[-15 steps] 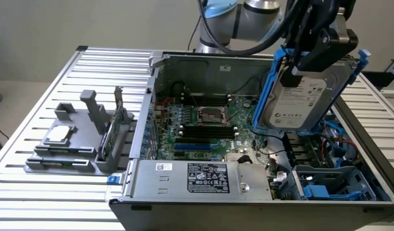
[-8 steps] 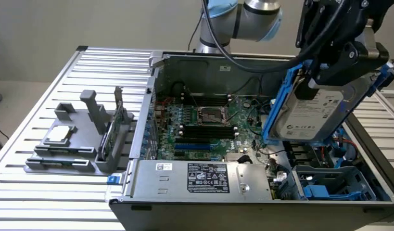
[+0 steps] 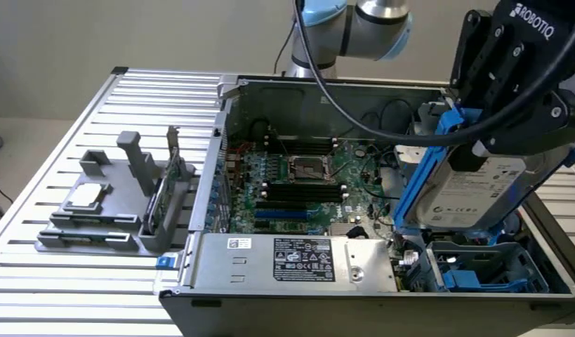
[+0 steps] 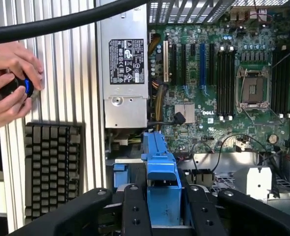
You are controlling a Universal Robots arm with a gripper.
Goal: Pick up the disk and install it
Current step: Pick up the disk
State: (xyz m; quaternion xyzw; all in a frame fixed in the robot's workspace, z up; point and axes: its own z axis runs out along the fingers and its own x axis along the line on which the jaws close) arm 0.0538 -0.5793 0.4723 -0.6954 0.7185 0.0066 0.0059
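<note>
The disk hangs in the air over the open case, at the exterior view's right. It is held on edge, with its white label facing the camera and its blue carrier around it. The gripper has its fingers clamped on the disk's upper end, so the disk lies straight below them. Its long axis runs steeply downward, leaning a little. The lower end points at the drive bay in the case corner and sits close above it; contact cannot be judged. In the wrist view the carrier juts out between the black fingers towards the motherboard, with the power supply beside it. Outside the case, a person's hands hold a small black device near a keyboard.
</note>
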